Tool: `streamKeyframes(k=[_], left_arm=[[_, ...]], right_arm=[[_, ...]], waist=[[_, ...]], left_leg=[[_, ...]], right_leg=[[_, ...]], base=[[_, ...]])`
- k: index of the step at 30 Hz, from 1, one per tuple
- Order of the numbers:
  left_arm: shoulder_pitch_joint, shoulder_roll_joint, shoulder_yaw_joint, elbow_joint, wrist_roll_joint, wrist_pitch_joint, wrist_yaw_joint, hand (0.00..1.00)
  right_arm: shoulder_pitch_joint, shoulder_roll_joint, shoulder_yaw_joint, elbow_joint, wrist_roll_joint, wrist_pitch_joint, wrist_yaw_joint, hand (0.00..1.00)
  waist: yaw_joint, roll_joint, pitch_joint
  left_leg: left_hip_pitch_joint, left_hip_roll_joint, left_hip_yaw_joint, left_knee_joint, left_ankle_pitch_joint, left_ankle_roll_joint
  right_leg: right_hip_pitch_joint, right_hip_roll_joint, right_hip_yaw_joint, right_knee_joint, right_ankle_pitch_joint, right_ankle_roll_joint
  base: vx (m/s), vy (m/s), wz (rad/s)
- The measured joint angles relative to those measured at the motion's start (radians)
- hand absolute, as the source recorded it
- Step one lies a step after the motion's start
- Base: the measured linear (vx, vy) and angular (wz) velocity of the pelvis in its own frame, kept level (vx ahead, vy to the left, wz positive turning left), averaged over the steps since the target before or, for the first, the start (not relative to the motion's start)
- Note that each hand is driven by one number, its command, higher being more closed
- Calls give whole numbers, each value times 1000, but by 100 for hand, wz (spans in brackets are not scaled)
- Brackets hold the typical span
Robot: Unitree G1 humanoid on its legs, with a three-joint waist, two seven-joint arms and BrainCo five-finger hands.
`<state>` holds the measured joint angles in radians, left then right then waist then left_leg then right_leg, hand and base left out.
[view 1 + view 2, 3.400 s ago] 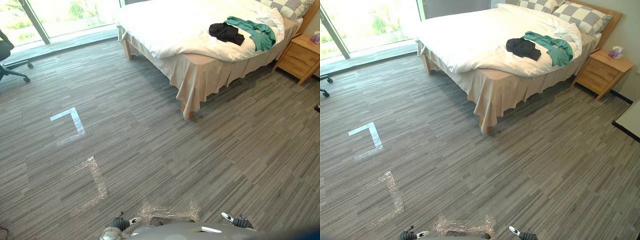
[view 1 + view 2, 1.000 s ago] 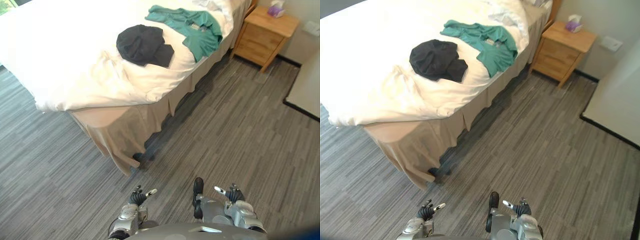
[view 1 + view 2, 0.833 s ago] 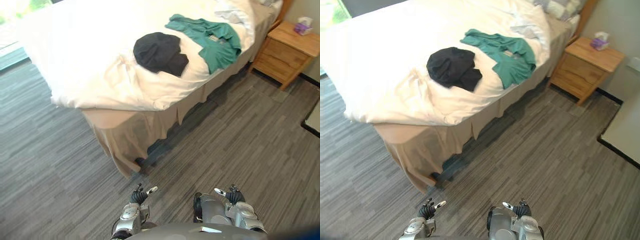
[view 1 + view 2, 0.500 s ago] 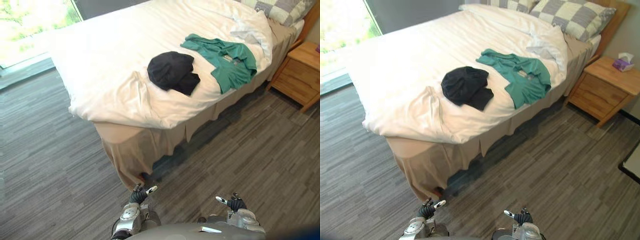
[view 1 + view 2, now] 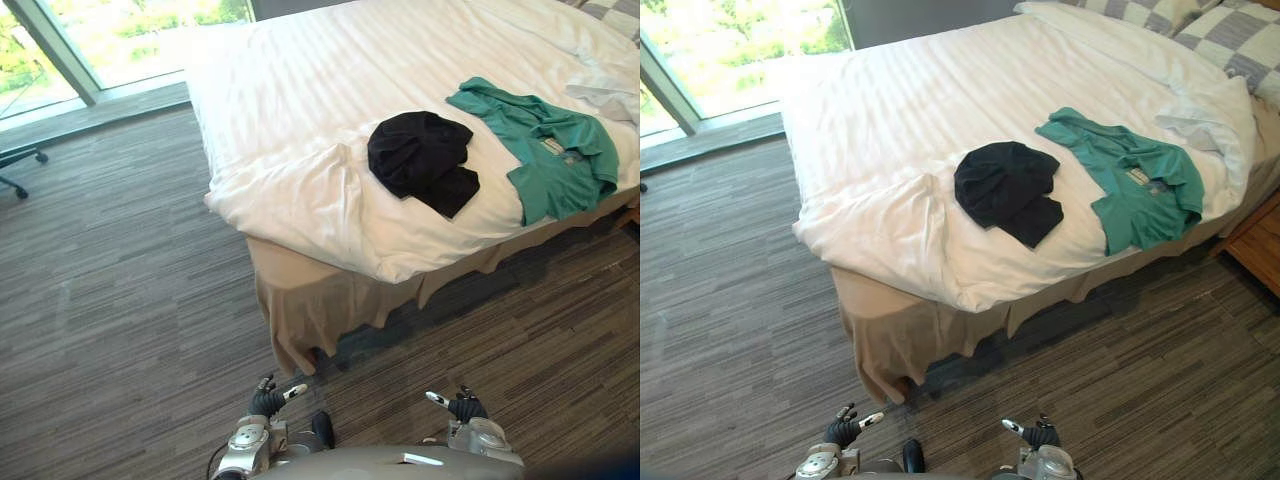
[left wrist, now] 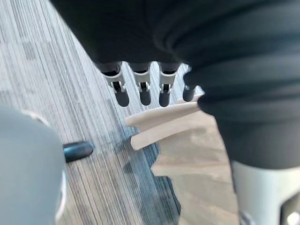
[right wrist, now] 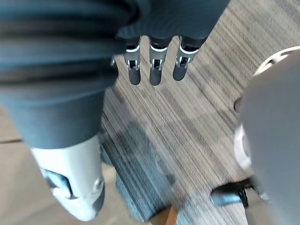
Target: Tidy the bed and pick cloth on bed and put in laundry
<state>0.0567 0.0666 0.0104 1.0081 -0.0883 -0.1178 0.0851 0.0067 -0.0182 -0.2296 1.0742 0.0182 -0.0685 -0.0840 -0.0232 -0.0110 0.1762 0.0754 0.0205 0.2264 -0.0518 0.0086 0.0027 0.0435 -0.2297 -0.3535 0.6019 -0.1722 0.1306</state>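
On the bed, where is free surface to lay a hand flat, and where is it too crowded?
Most of the white duvet is bare: the wide stretch from the crumpled black garment to the window-side edge, and the band beyond both clothes. Crowded: the narrow strip between the black garment and the green shirt.

Nothing readable here, tbh. The closest thing to print is a small pale tag [image 5: 1137,177] at the collar of the green shirt [image 5: 1140,210] lying on the bed [image 5: 900,110], and it's way too tiny to make out any letters or numbers.
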Motion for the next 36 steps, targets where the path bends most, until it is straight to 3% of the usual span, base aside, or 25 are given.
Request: streamKeyframes(k=[1,2,4,6,7,8,9,11,13,19,21,26,30,32,34,36], left_arm=[[-3,11,-1,0,0,0,0,0],[-4,26,0,21,0,4,0,0],[-13,30,2,35,0,5,2,0],[-13,26,3,36,0,5,2,0],[-15,23,11,35,1,5,1,0],[-14,29,22,34,1,2,1,0],[-16,26,33,42,2,4,1,0],[-8,0,45,37,3,0,3,0],[5,-9,50,37,3,0,3,0],[1,1,82,35,-9,-4,12,0],[2,2,112,35,-43,-4,36,0],[-4,12,211,-36,-53,-8,114,0],[-35,94,431,-221,-105,-20,180,0],[-71,230,589,-333,-233,-69,217,0],[-94,327,652,-424,-313,-128,244,0],[-138,370,680,-496,-334,-143,262,0]], right_arm=[[3,8,0,-6,-1,0,1,0],[9,13,1,-18,-1,-1,1,0],[16,17,6,-26,0,-5,3,0],[19,16,5,-26,2,-5,3,0],[21,15,6,-26,6,-5,3,0],[26,20,7,-20,8,-4,3,0],[25,18,2,-13,19,-4,5,0],[25,2,2,-3,34,-3,3,0],[25,-6,3,1,37,-3,3,0],[28,5,4,22,41,-2,2,0],[31,10,4,27,50,-2,2,0],[33,7,-5,37,59,-5,0,0],[42,3,-36,45,81,-6,1,0],[60,-9,-37,40,102,-11,7,0],[90,-25,-37,32,117,-17,15,0],[122,-38,-40,18,118,-17,22,0]], waist=[[-4,-17,8],[-22,-32,6],[-16,-38,4],[-18,-32,2],[-19,-30,1],[-15,-53,-13],[-16,-58,-17],[-6,-10,-29],[1,9,-35],[10,-24,-47],[10,-38,-48],[5,-44,-50],[17,-38,-47],[19,-35,-44],[29,-26,-41],[35,-17,-42]], left_leg=[[15,-4,-35,-2,-3,4],[13,-3,-68,0,-10,13],[10,4,-117,0,-10,12],[10,8,-167,0,-9,5],[2,8,-200,1,-10,-7],[-14,-14,-220,-3,-12,-22],[-9,-18,-236,-15,-9,-33],[2,23,-226,-46,21,-57],[9,41,-221,-45,14,-68],[37,63,-206,-45,1,-87],[50,57,-204,-45,1,-87],[48,39,-206,-45,1,-86],[47,30,-216,-45,4,-81],[44,31,-227,-45,4,-81],[40,30,-233,-47,-1,-72],[38,28,-221,-49,-4,-68]], right_leg=[[-42,-21,37,112,29,-3],[-92,-20,89,183,-12,-22],[-117,11,143,113,-108,-32],[-117,36,190,-30,-120,-44],[-100,52,215,-159,-108,-43],[-89,49,247,-301,-45,-44],[-82,50,247,-301,-40,5],[-64,80,204,-358,-31,-10],[-31,101,198,-388,-18,-16],[61,134,170,-492,8,-26],[86,129,167,-515,25,-29],[110,116,147,-554,56,-22],[120,106,132,-556,60,-22],[121,108,121,-557,59,-23],[121,114,120,-564,56,-24],[117,110,125,-576,51,-22]], base=[[32,-28,82],[60,-64,87],[83,-61,88],[76,-69,81],[39,-146,89],[60,-195,88],[119,-163,70],[208,-140,30],[203,-121,4],[153,-52,12],[89,9,6],[29,25,10],[-50,14,14],[-97,-15,9],[-121,-24,1],[-156,-19,2]])
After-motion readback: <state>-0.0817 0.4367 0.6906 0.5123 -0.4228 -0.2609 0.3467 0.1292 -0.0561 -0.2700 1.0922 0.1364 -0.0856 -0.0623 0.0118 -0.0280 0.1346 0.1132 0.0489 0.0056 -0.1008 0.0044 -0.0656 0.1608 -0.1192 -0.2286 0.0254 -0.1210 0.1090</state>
